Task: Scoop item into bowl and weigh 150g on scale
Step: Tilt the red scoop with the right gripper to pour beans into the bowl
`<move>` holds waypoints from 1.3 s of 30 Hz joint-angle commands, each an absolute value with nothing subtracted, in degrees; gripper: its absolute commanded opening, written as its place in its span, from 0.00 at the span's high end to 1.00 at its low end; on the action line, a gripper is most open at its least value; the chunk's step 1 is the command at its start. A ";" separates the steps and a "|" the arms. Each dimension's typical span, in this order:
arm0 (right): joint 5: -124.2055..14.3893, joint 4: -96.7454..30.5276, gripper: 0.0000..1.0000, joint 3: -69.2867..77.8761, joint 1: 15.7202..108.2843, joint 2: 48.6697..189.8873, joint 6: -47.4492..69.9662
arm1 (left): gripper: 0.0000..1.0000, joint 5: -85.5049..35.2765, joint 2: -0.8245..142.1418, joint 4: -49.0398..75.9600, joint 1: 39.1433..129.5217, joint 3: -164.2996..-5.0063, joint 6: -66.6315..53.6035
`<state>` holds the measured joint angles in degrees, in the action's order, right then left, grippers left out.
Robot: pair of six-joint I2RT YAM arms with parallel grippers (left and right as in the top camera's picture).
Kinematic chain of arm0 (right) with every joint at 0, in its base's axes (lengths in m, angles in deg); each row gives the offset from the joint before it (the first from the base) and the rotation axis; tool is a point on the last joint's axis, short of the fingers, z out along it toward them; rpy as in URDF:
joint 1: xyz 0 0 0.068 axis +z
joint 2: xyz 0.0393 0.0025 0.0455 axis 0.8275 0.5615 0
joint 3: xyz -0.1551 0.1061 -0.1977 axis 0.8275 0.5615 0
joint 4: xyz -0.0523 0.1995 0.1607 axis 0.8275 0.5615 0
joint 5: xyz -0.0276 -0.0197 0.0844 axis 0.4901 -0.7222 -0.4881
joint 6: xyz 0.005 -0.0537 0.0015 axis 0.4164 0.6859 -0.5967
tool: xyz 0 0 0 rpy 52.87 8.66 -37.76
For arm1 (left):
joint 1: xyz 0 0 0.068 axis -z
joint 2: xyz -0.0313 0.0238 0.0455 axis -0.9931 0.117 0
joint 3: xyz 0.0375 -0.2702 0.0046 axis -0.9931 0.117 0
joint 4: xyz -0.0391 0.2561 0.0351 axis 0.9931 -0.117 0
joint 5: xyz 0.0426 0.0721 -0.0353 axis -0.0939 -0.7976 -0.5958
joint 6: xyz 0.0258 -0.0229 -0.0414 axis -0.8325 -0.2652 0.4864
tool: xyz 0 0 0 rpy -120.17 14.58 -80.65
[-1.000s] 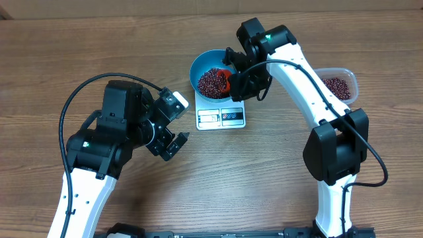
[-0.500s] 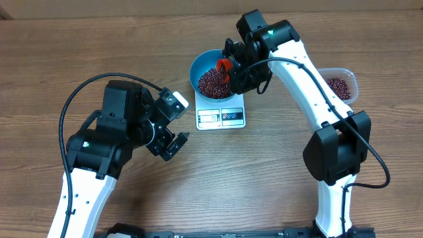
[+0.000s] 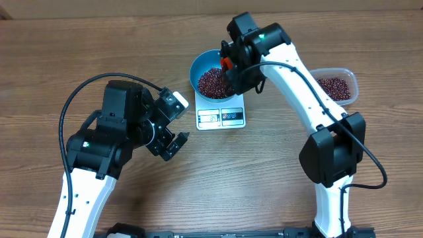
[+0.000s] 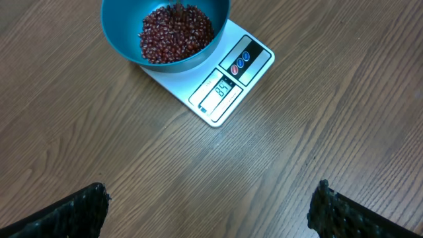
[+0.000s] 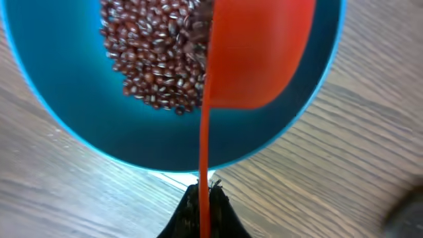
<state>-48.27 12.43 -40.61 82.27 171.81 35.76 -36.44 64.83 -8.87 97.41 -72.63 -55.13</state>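
Where the bowl stood: the blue bowl [image 3: 196, 66] sat on the rear part of the scale [image 3: 221, 118], covering that end and overhanging its edges, while the front panel lay uncovered on the robot's side.
Beans: a loose heap of dark red-brown beans [image 3: 209, 83] filled the bottom of the bowl, with bare blue wall showing above it all round.
Scale: white and flat on the wooden table [image 3: 264, 172], it lay between the two arms. Its display [image 4: 223, 88] showed digits too small to read with certainty, beside three round marks.
Right gripper: the right gripper [image 3: 232, 71] hung over the bowl's right rim, its fingers pinched tight on the thin handle of a red scoop [image 5: 258, 53].
Scoop: in the right wrist view its cup lay over the right side of the bowl, partly covering the heap. Whether it touched the beans, or carried any, could not be told.
Left gripper: the left gripper [image 3: 173, 144] was well to the left of the scale, high over the table. Its fingers [image 4: 73, 211] were spread wide with nothing between them, and its camera faced the bowl and scale.
Tub: a clear plastic tub [image 3: 355, 84] stood at the table's right side beyond the right arm, well apart from the scale, and held more of the same beans.
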 commanded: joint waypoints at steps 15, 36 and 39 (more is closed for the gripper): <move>-26.11 11.77 0.96 -42.84 90.41 169.12 35.43 | 0.00 -36.44 65.03 -8.67 97.17 -73.94 -54.52; -25.91 11.32 0.96 -42.93 90.97 164.71 35.41 | 0.00 -36.44 65.03 -8.67 97.17 -73.94 -54.52; -26.07 11.21 0.96 -42.95 90.97 163.59 34.06 | 0.01 -36.44 65.03 -8.67 97.17 -73.94 -54.52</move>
